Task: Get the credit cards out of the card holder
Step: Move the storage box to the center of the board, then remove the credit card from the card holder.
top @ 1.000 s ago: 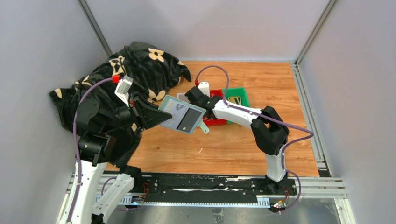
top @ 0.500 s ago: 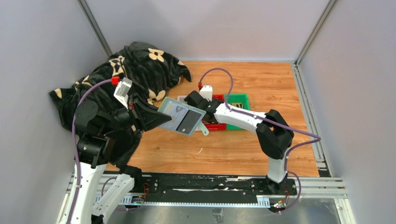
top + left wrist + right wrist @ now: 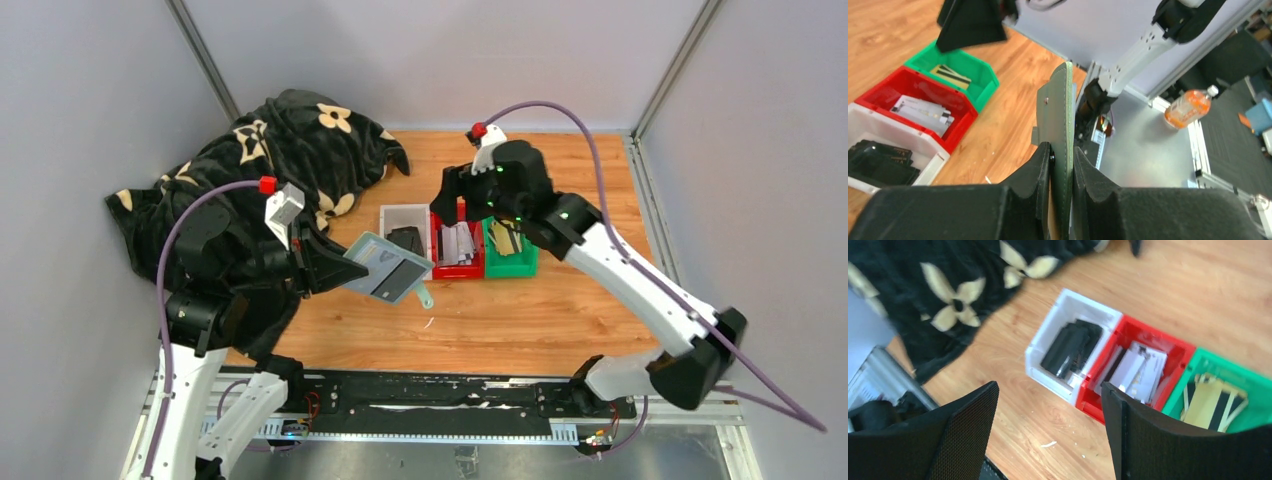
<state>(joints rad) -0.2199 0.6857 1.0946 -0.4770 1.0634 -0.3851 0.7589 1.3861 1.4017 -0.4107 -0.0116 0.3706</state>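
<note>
Your left pincer (image 3: 1062, 153) pinches one flat grey-green folding card holder (image 3: 1064, 107) by its edge. Your right pincer (image 3: 1048, 390) is wide and empty, above three plastic trays (image 3: 1047, 349) holding thin credit cards (image 3: 1138, 367).

Lower edge of the card holder (image 3: 1058, 115) hidden between left jaws

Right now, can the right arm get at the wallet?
Probably yes: the right gripper hangs open above the trays, and the wallet, clamped in the left gripper, faces up, nothing between.
</note>
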